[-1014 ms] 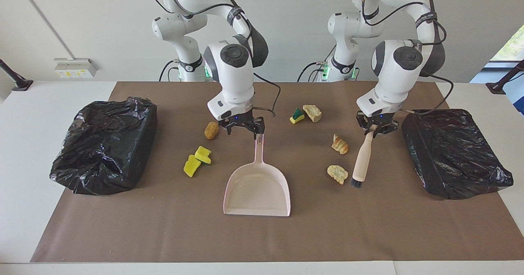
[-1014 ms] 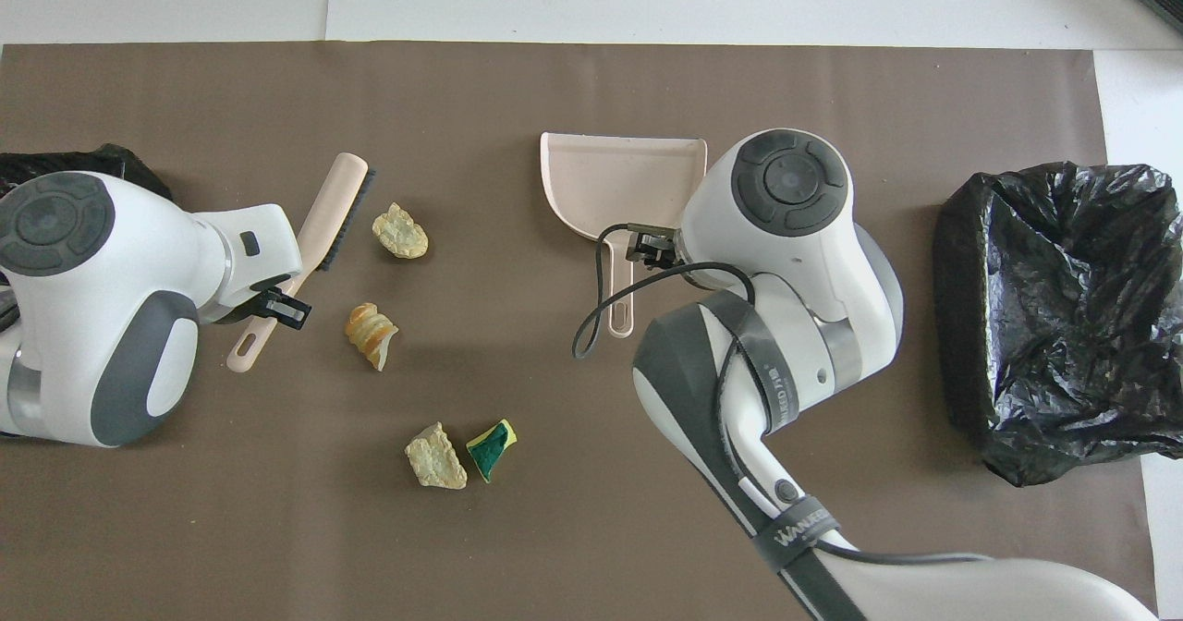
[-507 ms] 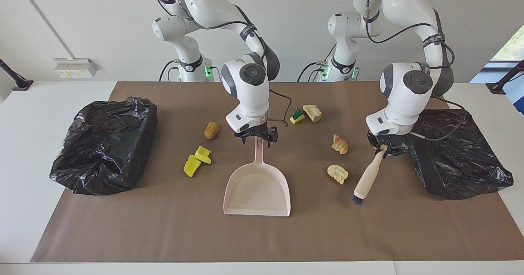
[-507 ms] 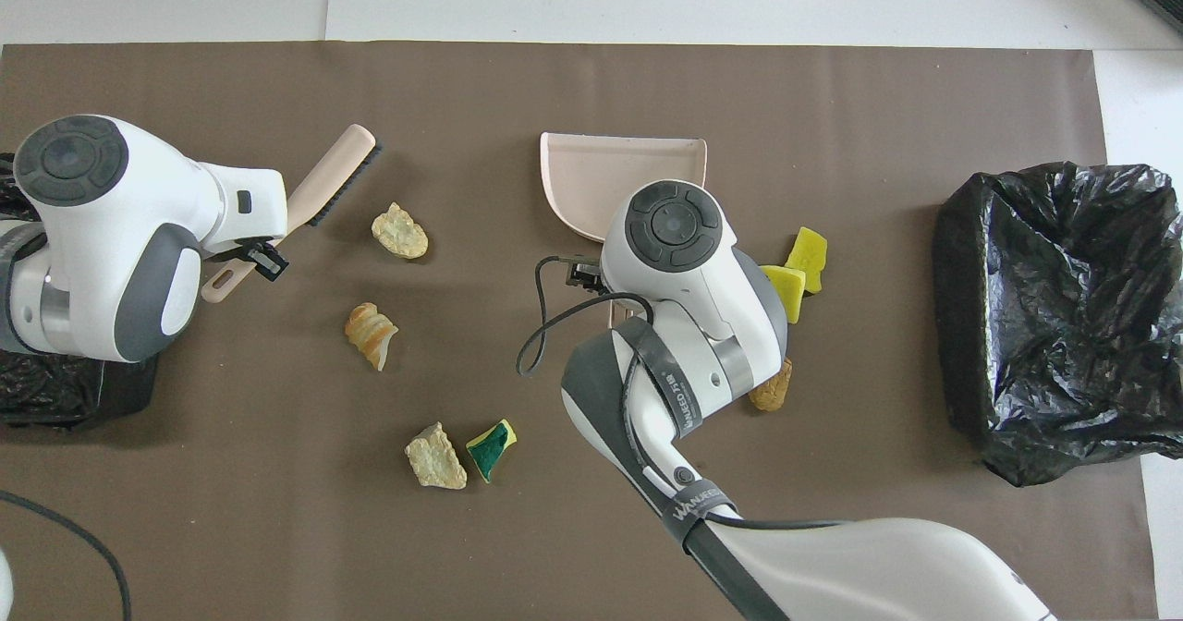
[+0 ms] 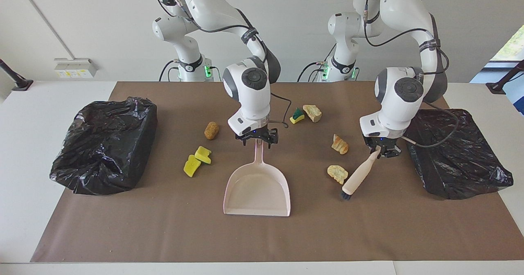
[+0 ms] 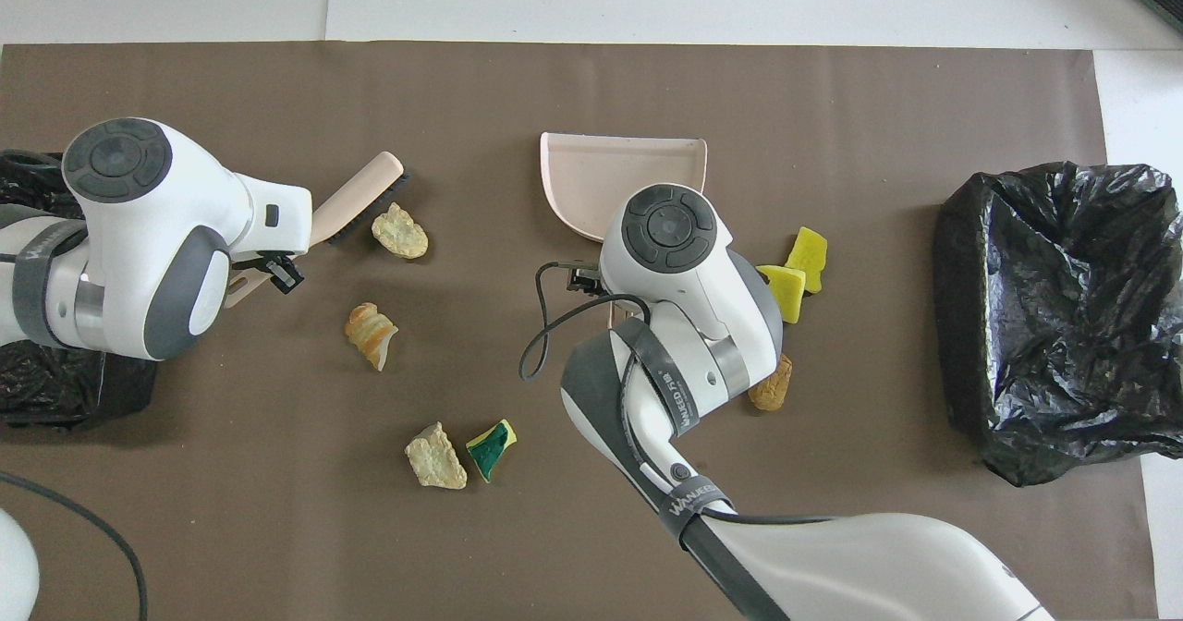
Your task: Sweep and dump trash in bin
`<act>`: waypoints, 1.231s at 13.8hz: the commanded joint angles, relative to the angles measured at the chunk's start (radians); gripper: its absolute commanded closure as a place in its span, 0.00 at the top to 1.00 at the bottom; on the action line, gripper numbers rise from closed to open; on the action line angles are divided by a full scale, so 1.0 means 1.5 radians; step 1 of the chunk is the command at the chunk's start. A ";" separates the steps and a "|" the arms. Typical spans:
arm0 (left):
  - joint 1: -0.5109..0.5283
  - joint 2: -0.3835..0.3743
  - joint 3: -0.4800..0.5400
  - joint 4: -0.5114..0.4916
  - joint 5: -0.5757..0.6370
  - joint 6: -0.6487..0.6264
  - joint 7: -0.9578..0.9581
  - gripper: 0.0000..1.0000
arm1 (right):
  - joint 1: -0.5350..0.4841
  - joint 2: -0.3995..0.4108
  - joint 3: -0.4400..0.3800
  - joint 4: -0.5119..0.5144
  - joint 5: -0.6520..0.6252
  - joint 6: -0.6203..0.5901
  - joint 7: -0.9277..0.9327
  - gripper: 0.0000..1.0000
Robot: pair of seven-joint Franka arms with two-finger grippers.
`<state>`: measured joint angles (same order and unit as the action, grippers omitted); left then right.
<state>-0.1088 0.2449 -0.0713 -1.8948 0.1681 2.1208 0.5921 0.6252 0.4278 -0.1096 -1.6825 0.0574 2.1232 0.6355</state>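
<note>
- Left gripper is clenched on the handle of the pale pink brush with dark bristles, bristle end down on the brown mat beside a tan bread-like lump
- Right gripper sits at the handle of the pale pink plastic dustpan; whether it grips, I cannot tell
- Two bright yellow sponge chunks lie between the dustpan and a black bag-lined bin

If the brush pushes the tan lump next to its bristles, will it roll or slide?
The tan lump looks irregular and flattish, so it would probably slide or tumble rather than roll. It seems light, so the brush may flick it aside; the dustpan lies apart.
</note>
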 commanded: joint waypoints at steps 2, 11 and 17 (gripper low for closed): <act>-0.012 -0.020 0.004 -0.019 0.013 -0.025 0.050 0.00 | -0.008 -0.003 0.000 -0.008 0.013 0.006 -0.073 0.37; -0.068 -0.062 -0.002 -0.030 0.008 -0.226 0.258 0.00 | -0.051 -0.069 -0.004 -0.014 -0.013 -0.013 -0.462 0.00; -0.088 -0.140 -0.002 -0.031 0.002 -0.243 0.160 0.00 | -0.072 -0.235 -0.005 -0.126 -0.015 -0.094 -0.811 0.00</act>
<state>-0.2311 0.1117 -0.0850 -1.9090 0.1700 1.7673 0.9133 0.5280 0.1653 -0.1227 -1.7760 0.0485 1.9948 -0.4300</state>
